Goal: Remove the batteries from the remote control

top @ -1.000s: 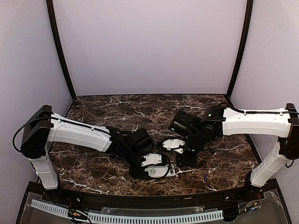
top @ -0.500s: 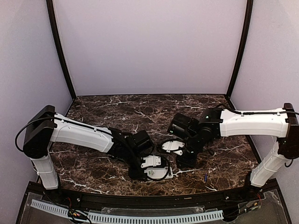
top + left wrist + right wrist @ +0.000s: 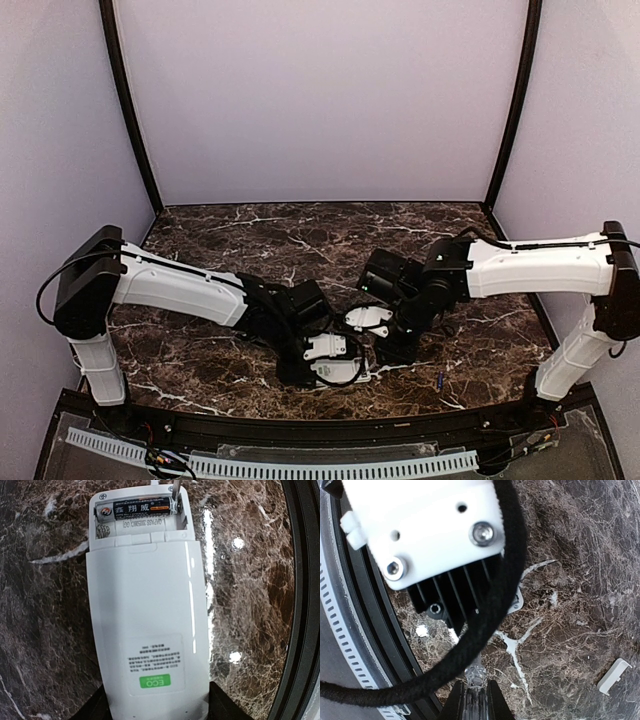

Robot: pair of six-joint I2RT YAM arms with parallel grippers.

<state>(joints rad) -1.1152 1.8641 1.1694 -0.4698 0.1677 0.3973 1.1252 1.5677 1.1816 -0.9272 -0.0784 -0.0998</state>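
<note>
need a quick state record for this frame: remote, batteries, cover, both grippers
remote: back side up, compartment open
seated battery: one; the slot beside it is empty
loose battery: on the table, near the right arm's base
cover: off, lying on the table
left gripper: shut on the remote's label end
right gripper: shut on a thin tool, tip at the seated battery's end

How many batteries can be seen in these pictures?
2. One battery sits in the open compartment of the remote control; the slot beside it is empty. The other battery lies on the table, near its front right corner. More may be hidden.
</note>
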